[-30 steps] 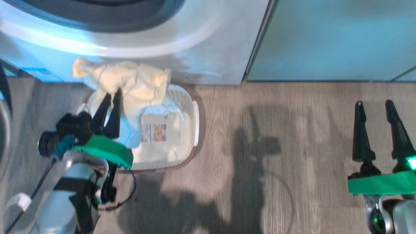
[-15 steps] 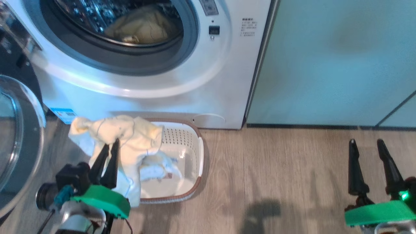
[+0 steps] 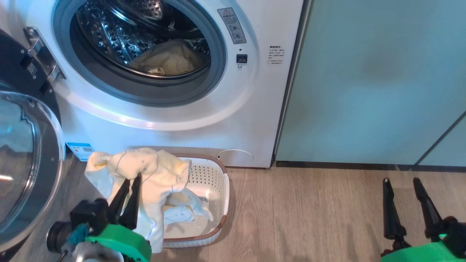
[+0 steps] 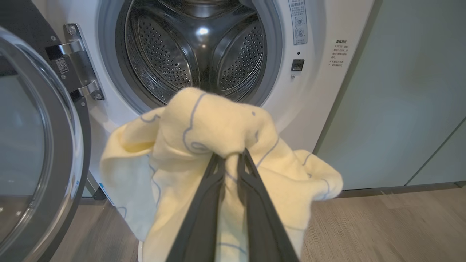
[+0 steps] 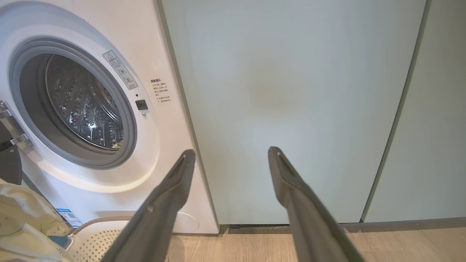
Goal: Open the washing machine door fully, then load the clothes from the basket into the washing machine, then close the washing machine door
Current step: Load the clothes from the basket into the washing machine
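At left the glossy black-rimmed glass door (image 3: 25, 163) stands open; the left gripper (image 3: 133, 179), jaws pinching a soft pale-yellow garment (image 3: 156, 169), holds it hanging lengthwise down over the perforated cream basket (image 3: 205, 174). The view has tilted up since earlier, baring the dimpled metal drum (image 3: 109, 36) of the white washing machine (image 3: 174, 120). The right gripper (image 3: 400, 180) hovers, jaws spread.

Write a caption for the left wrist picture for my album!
Left gripper pinches a yellow garment in front of the open washing machine.

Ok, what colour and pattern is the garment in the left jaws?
The garment is pale yellow with thin blue outlines, clearest in the left wrist view.
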Motion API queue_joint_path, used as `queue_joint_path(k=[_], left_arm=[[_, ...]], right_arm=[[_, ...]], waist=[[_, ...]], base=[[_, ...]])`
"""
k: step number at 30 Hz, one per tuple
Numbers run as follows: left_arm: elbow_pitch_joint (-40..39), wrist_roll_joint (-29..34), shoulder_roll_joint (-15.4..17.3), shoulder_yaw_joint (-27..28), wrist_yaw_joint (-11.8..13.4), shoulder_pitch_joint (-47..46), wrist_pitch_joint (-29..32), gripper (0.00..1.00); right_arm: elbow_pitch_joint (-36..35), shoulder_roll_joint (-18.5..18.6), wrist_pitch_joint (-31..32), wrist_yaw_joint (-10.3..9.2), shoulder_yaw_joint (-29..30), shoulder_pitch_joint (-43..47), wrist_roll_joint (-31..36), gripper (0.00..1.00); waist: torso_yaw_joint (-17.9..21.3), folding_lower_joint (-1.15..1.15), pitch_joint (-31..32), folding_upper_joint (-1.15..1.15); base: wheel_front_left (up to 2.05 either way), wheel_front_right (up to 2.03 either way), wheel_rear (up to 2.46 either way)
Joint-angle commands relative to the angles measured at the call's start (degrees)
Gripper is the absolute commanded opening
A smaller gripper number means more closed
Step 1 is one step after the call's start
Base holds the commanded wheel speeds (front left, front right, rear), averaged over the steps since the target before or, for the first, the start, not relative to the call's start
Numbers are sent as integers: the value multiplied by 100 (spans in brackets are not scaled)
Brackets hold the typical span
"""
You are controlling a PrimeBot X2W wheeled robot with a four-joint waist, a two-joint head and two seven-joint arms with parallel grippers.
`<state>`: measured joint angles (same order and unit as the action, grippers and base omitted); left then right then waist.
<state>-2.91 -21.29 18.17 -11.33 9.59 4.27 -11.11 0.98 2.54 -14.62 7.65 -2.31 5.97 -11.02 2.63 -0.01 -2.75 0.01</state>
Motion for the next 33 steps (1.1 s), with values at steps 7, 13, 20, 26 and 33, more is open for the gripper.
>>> queue_joint_path(k=[7, 13, 20, 26, 33], left_arm=[[-323, -45, 173, 242, 69, -122, 24, 0], [-360, -47, 174, 215, 100, -119, 40, 0], [-350, -55, 166, 188, 135, -134, 49, 0], [-266, -66, 142, 136, 138, -211, 57, 0], [15, -97, 114, 78, 117, -512, 93, 0]], right_arm=[[-186, 33, -38, -16, -167, -81, -17, 100], [-179, 33, -38, -16, -182, -92, -26, 100], [-153, 33, -38, -16, -212, -108, -20, 100], [-130, 33, -38, -16, -235, -132, -14, 100], [-162, 33, -38, -16, -289, -176, -3, 100]], waist=[[63, 1, 70, -1], [103, 1, 55, -1], [141, 1, 46, -1], [143, 1, 42, -1], [161, 1, -72, -1]], base=[[0, 0, 0], [0, 0, 0], [0, 0, 0], [0, 0, 0], [0, 0, 0]])
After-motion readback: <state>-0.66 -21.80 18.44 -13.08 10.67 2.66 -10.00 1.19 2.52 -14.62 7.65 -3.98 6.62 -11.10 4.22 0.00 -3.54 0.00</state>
